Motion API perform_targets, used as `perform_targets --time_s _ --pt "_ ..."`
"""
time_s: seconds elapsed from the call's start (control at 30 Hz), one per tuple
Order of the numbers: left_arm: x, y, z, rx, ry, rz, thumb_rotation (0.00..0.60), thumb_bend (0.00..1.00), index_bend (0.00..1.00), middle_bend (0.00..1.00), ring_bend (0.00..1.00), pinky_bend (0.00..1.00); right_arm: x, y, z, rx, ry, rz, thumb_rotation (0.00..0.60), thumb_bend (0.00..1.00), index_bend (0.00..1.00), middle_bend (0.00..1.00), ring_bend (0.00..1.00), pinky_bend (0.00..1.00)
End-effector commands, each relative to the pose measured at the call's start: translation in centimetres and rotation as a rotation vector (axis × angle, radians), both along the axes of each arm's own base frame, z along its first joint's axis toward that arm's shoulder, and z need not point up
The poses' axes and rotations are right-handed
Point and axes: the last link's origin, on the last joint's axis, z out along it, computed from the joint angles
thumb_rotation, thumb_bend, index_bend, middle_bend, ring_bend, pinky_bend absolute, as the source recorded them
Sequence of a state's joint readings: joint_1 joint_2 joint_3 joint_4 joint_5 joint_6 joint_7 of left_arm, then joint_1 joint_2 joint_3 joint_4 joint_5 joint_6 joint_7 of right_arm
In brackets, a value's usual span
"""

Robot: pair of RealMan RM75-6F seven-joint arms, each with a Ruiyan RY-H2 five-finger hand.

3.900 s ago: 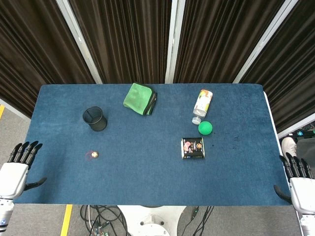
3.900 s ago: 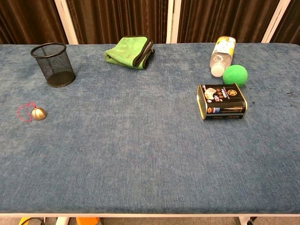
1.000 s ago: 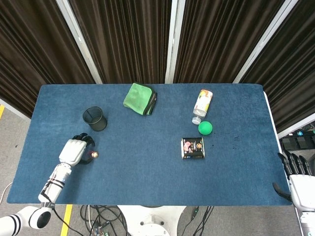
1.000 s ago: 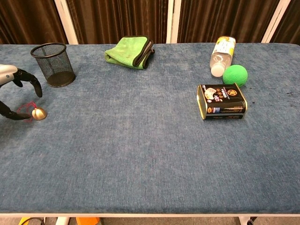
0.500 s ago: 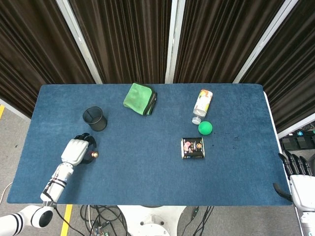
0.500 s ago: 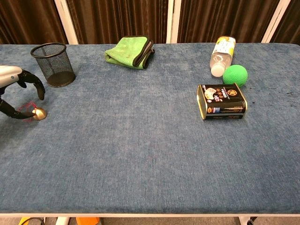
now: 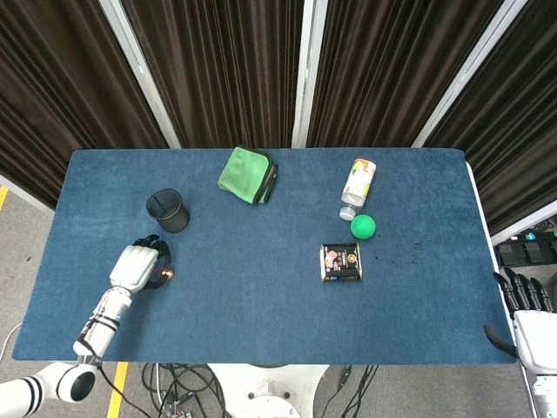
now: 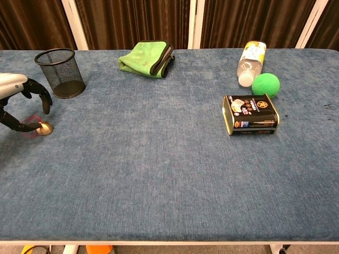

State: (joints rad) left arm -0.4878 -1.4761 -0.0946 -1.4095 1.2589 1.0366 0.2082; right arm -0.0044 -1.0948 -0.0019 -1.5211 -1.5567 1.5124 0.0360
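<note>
A small golden bell (image 7: 168, 273) (image 8: 45, 128) on a red string lies on the blue table (image 7: 261, 296) at the near left. My left hand (image 7: 135, 266) (image 8: 16, 98) hovers over it from the left. Its thumb tip touches the bell's left side and the other fingers arch above it, apart from it. Off the table's near right corner my right hand (image 7: 526, 318) hangs with its fingers stretched out and holds nothing. The chest view does not show it.
A black mesh cup (image 7: 168, 210) (image 8: 60, 72) stands just behind the left hand. A folded green cloth (image 7: 247, 173) lies at the back. A lying bottle (image 7: 358, 185), a green ball (image 7: 364, 227) and a dark tin (image 7: 340, 262) sit at the right.
The left hand came in from off the table's left edge to the bell and has edged closer, its thumb now at the bell. The right hand stayed where it was.
</note>
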Motion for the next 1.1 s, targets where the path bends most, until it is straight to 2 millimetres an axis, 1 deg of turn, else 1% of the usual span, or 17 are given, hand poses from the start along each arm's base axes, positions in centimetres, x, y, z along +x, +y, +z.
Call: perform_targets --time_s 0.03,0.7,1.1 --pt "-0.04 0.03 -0.02 -0.002 0.003 0.004 0.600 0.30 0.48 0.29 0.15 0.25 0.03 -0.03 -0.02 0.001 0.000 0.001 0.600 0.17 0.00 0.00 0.00 0.00" --pt "0.09 -0.05 -0.16 -0.013 0.006 0.005 0.600 0.31 0.49 0.29 0.15 0.25 -0.20 -0.15 -0.27 0.008 -0.003 -0.009 0.600 0.18 0.00 0.00 0.00 0.00" --pt "0.02 0.06 -0.21 -0.010 0.014 0.008 0.600 0.34 0.52 0.29 0.15 0.25 0.00 -0.45 -0.38 0.011 -0.006 -0.016 0.600 0.18 0.00 0.00 0.00 0.00"
